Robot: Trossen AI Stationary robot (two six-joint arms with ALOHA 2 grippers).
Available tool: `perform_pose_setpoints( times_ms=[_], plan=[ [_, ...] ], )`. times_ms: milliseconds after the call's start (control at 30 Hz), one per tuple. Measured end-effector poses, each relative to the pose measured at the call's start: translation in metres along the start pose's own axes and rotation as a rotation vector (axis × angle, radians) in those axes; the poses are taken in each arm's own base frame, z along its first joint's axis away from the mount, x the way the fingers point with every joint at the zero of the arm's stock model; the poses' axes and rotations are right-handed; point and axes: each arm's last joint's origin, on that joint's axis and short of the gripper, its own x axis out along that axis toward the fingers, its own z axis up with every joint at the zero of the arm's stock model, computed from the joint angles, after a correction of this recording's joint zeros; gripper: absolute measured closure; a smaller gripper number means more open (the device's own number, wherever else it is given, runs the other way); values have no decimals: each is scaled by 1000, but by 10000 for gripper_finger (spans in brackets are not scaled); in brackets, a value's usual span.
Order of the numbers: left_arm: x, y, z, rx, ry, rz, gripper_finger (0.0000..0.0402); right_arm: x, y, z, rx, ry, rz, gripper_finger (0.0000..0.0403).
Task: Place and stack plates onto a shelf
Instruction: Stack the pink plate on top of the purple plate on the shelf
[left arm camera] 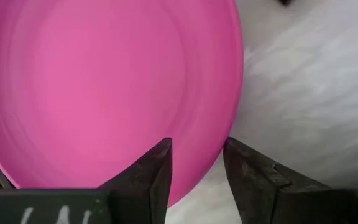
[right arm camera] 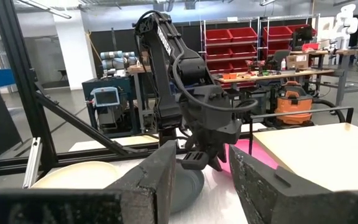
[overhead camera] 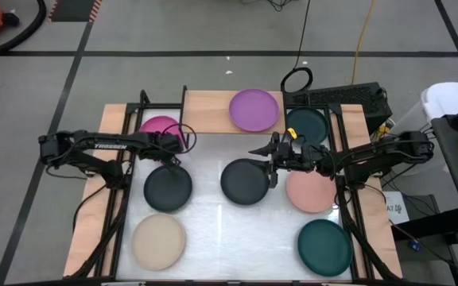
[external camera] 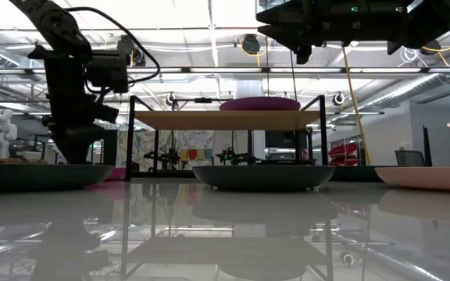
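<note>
A hot pink plate (overhead camera: 159, 125) lies flat on the table just left of the shelf (overhead camera: 213, 111). A purple plate (overhead camera: 254, 110) rests on the shelf's wooden top. My left gripper (left arm camera: 197, 168) is open and points steeply down at the pink plate's near right rim (left arm camera: 219, 149). One finger stands over the plate and the other over the white table beside it. I cannot tell whether either finger touches the rim. My right gripper (overhead camera: 259, 151) hangs open above the table's middle, by a black plate (overhead camera: 245, 181), holding nothing.
More plates lie flat on the white table: a second black one (overhead camera: 168, 188), a beige one (overhead camera: 158, 241), a salmon one (overhead camera: 310, 191) and a teal one (overhead camera: 324, 246). Another dark teal one (overhead camera: 307, 125) lies right of the shelf. Black frame rails run along both table sides.
</note>
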Motion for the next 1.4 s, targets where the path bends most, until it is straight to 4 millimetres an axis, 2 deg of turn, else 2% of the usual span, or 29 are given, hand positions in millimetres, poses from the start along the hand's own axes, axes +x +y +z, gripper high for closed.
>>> perform_pose_setpoints(
  times_ms=[200,433,533,667,867,1100,1267,1400],
  plan=[
    [1,0,0,19,7,4,302,0,0,0,0,0,0,273],
    [1,0,1,15,-9,26,388,0,0,0,0,1,0,273],
    [-3,4,-1,1,-13,69,394,0,0,0,0,1,0,273],
    [-19,12,2,-34,-61,160,397,0,0,0,0,1,0,273],
    [-64,27,17,-73,-207,256,399,0,0,0,-15,1,-5,273],
    [-145,39,52,-32,-492,205,400,0,-1,1,-18,-11,-36,273],
    [-197,26,81,157,-757,92,400,0,-1,2,-35,-27,-52,273],
    [-218,4,104,325,-902,-71,400,-3,0,8,-34,-38,-26,273]
  ],
)
